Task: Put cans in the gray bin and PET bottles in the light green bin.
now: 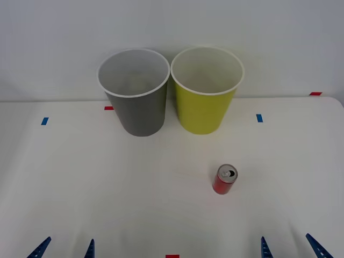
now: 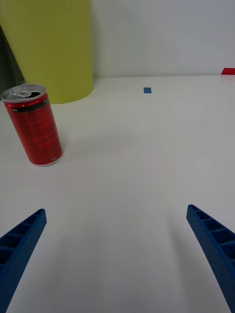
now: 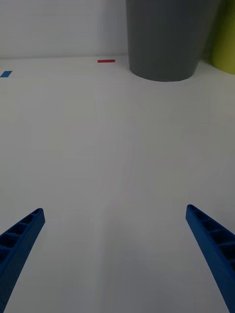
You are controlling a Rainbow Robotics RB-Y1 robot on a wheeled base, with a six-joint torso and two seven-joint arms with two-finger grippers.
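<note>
The left gripper (image 1: 65,249) waited spread wide at the near table edge, with the gray bin (image 1: 136,95) standing well ahead of it and touching nothing. The right gripper (image 1: 290,246) was likewise spread wide and empty, the slim red can (image 1: 224,179) standing upright ahead of it toward its left finger, apart from the light green bin (image 1: 205,94) behind. The right wrist view showed dark print on the can's side, too small to read, and its silver top already opened.
</note>
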